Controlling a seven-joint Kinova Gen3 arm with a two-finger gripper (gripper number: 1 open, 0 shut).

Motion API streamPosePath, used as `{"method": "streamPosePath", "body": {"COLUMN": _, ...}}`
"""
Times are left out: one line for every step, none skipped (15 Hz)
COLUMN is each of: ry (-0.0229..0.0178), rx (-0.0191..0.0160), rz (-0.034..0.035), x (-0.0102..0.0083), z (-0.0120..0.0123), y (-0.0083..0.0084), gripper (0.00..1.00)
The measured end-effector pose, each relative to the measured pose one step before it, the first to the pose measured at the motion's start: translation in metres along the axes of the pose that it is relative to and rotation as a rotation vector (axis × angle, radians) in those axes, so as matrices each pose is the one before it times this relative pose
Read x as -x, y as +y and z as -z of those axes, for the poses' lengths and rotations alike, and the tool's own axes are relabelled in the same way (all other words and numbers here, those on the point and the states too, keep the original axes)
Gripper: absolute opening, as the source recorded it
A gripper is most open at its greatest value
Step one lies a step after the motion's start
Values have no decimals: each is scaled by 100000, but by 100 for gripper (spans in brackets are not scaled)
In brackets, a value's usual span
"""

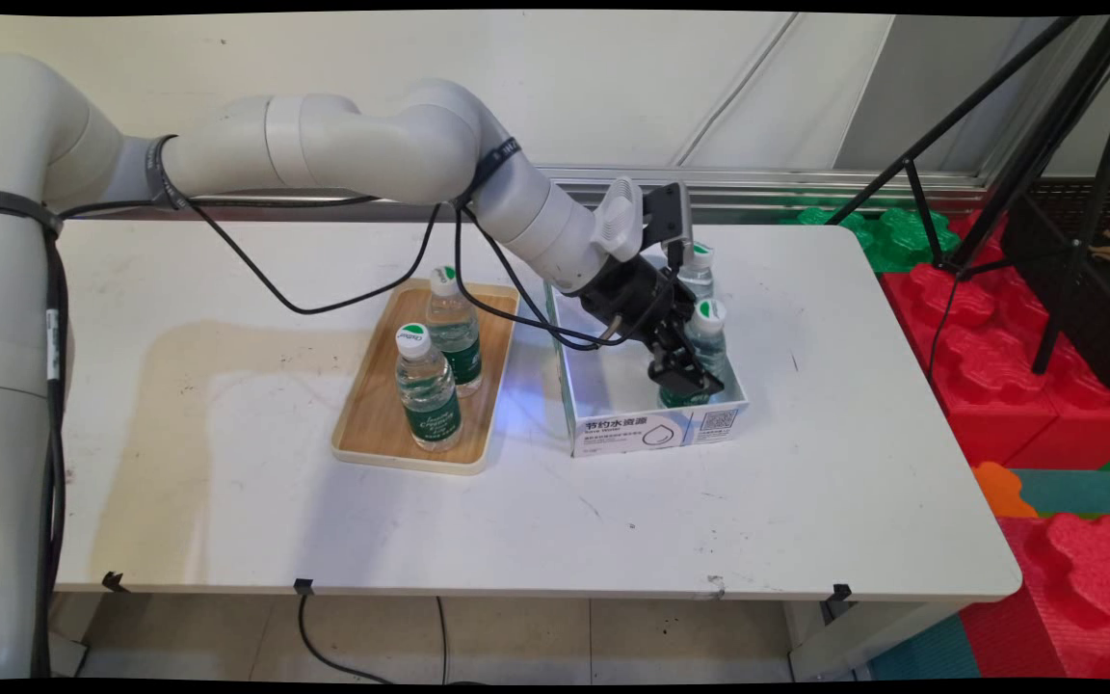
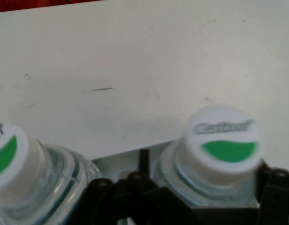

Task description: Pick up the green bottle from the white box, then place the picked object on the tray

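Black end effector (image 1: 685,371) around boxed bottle (image 1: 706,349)

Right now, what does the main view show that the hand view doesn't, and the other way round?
Only the main view shows the wooden tray with two water bottles standing on it, the white box's printed front, and the arm reaching into that box. Only the hand view shows the nearer cap close up, with its green mark and lettering, and a thin dark mark on the table beyond. Both show the gripper around a bottle in the box, with a second bottle beside it.
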Motion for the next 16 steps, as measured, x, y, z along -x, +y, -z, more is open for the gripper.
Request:
{"method": "streamPosePath", "body": {"ry": 249, "rx": -115, "rz": 185, "x": -19, "z": -132, "y": -31, "gripper": 0}}
{"method": "streamPosePath", "body": {"ry": 177, "rx": -92, "rz": 137, "x": -8, "z": -49, "y": -17, "gripper": 0}}
{"method": "streamPosePath", "body": {"ry": 243, "rx": -64, "rz": 183, "x": -6, "z": -61, "y": -15, "gripper": 0}}
{"method": "streamPosePath", "body": {"ry": 160, "rx": -34, "rz": 224, "x": 14, "z": -10, "y": -5, "gripper": 0}}
{"method": "streamPosePath", "body": {"ry": 279, "rx": 25, "rz": 276, "x": 2, "z": -22, "y": 16, "gripper": 0}}
{"method": "streamPosePath", "body": {"ry": 191, "rx": 70, "rz": 191, "x": 0, "z": 8, "y": 18, "gripper": 0}}
{"method": "streamPosePath", "body": {"ry": 313, "rx": 69, "rz": 360, "x": 13, "z": 41, "y": 26, "gripper": 0}}
{"method": "streamPosePath", "body": {"ry": 291, "rx": 40, "rz": 319, "x": 16, "z": 72, "y": 31, "gripper": 0}}
{"method": "streamPosePath", "body": {"ry": 436, "rx": -42, "rz": 328, "x": -10, "z": 124, "y": 25, "gripper": 0}}
{"method": "streamPosePath", "body": {"ry": 570, "rx": -126, "rz": 529, "x": -8, "z": 236, "y": 42, "gripper": 0}}
{"method": "streamPosePath", "body": {"ry": 647, "rx": -124, "rz": 698, "x": -32, "z": 298, "y": 45, "gripper": 0}}
{"method": "streamPosePath", "body": {"ry": 681, "rx": -177, "rz": 663, "x": -32, "z": 373, "y": 36, "gripper": 0}}
{"method": "streamPosePath", "body": {"ry": 500, "rx": -57, "rz": 369, "x": -50, "z": 291, "y": 41, "gripper": 0}}
{"method": "streamPosePath", "body": {"ry": 724, "rx": -181, "rz": 525, "x": -39, "z": 457, "y": 41, "gripper": 0}}
{"method": "streamPosePath", "body": {"ry": 813, "rx": -214, "rz": 533, "x": -35, "z": 689, "y": 86, "gripper": 0}}
{"method": "streamPosePath", "body": {"ry": 907, "rx": -120, "rz": 289, "x": -126, "z": 713, "y": 85, "gripper": 0}}
